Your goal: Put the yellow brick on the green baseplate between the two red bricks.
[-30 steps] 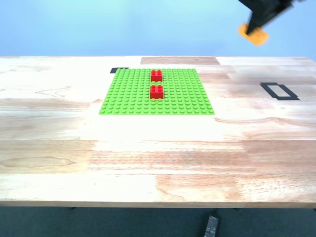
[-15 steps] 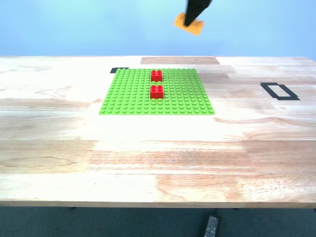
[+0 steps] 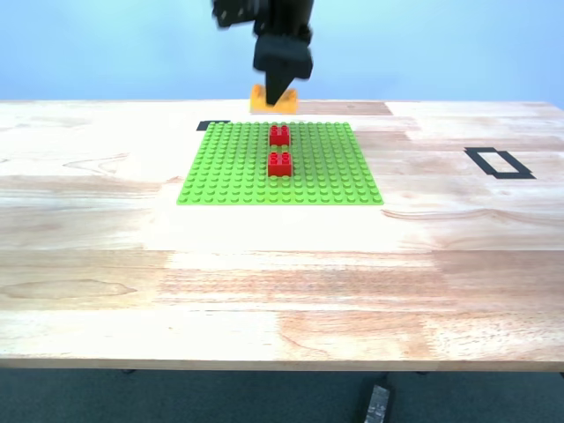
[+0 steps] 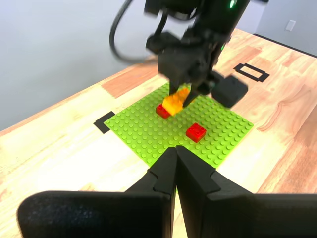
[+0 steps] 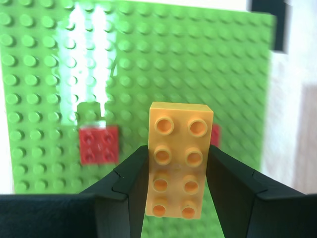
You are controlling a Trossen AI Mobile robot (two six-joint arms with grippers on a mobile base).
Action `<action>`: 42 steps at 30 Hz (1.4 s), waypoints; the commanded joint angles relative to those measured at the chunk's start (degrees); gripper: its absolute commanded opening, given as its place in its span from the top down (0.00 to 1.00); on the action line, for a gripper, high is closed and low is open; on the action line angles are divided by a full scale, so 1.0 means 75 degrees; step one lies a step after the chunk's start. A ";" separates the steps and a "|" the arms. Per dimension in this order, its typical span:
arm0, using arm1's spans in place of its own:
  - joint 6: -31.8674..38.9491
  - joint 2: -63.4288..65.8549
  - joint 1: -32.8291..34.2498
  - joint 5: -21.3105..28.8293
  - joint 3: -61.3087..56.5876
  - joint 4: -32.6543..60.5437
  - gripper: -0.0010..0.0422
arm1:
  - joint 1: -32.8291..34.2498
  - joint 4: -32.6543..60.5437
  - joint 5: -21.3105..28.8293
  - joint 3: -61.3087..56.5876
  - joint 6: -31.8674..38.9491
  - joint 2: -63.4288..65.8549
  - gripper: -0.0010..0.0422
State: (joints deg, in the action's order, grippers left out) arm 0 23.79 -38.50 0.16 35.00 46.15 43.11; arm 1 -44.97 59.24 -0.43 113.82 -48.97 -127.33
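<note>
The green baseplate [image 3: 229, 167] lies on the wooden table, with the two red bricks [image 3: 279, 135] [image 3: 279, 164] in a line, a small gap between them. My second gripper [image 3: 280, 88] is shut on the yellow brick [image 3: 273, 97] and holds it in the air over the plate's far edge. In the second wrist view the yellow brick [image 5: 178, 163] sits between the fingers [image 5: 131, 171] above the plate [image 5: 198, 59], one red brick [image 5: 99, 145] beside it and the other [image 5: 214, 135] mostly hidden. My first gripper [image 4: 176, 163] is shut and empty, away from the plate [image 4: 143, 134].
A black tape rectangle [image 3: 498, 162] marks the table at the exterior view's right. A black tape corner [image 3: 211, 125] sits at the plate's far corner. A darker wood patch [image 3: 322, 107] lies behind the plate. Bare table lies in front of the plate.
My second gripper has carried the yellow brick from the exterior view's upper right leftward and down, to just above the plate's far edge. The red bricks and plate have not moved.
</note>
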 commanded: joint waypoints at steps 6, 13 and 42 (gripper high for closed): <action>0.0003 0.0006 0.0003 0.0000 0.0000 0.0003 0.98 | 0.0026 -0.0370 0.0405 -0.0519 -0.0431 -0.0157 0.78; 0.0003 0.0006 0.0003 0.0003 0.0000 0.0000 0.98 | 0.0108 -0.0787 0.0449 -0.1075 -0.0621 0.0000 0.78; 0.0029 -0.0006 0.0003 0.0000 0.0000 -0.0029 0.98 | 0.0079 -0.1268 -0.0117 -0.1352 -0.0137 -0.0213 0.78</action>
State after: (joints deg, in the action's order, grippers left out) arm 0 23.97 -38.54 0.23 34.98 46.15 42.87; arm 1 -44.40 49.82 -1.50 103.72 -49.91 -128.88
